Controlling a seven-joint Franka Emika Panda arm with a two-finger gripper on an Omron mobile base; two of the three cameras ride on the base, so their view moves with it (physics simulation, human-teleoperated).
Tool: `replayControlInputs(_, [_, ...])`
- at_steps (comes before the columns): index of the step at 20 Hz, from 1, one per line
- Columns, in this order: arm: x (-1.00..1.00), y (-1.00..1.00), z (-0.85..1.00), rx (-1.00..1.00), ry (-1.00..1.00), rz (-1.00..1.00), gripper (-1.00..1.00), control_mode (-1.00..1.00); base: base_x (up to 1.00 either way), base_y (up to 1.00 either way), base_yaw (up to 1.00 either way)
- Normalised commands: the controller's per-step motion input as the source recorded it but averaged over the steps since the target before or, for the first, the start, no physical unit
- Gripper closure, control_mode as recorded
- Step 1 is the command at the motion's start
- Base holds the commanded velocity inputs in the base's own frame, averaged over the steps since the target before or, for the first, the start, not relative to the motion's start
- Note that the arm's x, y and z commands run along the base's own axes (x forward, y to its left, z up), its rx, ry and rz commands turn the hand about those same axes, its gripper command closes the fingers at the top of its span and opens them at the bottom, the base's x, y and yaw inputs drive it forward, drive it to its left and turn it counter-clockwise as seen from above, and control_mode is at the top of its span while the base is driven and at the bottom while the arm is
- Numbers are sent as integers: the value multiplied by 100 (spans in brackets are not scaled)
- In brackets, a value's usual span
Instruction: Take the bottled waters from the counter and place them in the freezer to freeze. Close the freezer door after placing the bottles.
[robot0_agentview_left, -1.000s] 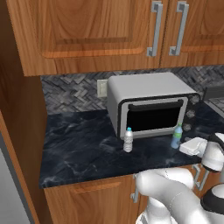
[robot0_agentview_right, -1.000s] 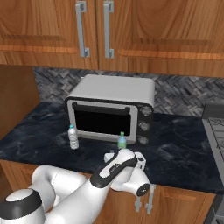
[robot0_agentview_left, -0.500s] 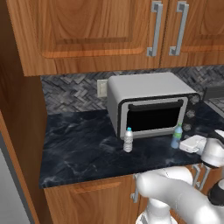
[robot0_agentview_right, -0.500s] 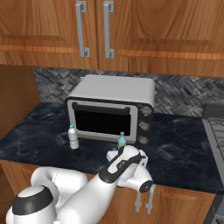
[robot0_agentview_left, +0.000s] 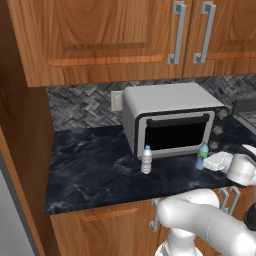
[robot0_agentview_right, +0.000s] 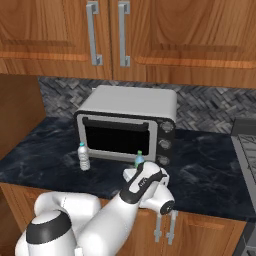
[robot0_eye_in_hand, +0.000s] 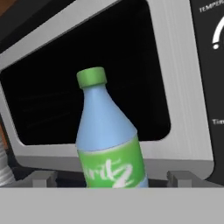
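Left base view: whitish bottle (robot0_agentview_left: 146, 160) stands centre frame on the dark marbled worktop (robot0_agentview_left: 90, 170); blue-tinted bottle (robot0_agentview_left: 201, 155) right, before the microwave (robot0_agentview_left: 172, 120).
Right base view: gripper (robot0_agentview_right: 134, 173) low centre, just beside the blue-tinted bottle; wooden cabinets (robot0_agentview_right: 165, 35) above.
Hand view: fingertips (robot0_eye_in_hand: 41, 178) spread apart, flanking the bottle, nothing clamped.
Risk: off-centre closing could topple the slim bottle.

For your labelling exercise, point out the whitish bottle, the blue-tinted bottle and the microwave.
whitish bottle (robot0_agentview_left: 146, 161), left base view, on its body.
blue-tinted bottle (robot0_eye_in_hand: 107, 127), hand view, on its shoulder.
microwave (robot0_agentview_right: 116, 138), right base view, on its dark window.
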Motion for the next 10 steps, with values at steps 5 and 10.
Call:
replayControlInputs(5, [24, 0, 0, 0, 0, 0, -100, -100, 0, 0, 0])
replayControlInputs(10, [21, 0, 0, 0, 0, 0, -100, -100, 0, 0, 0])
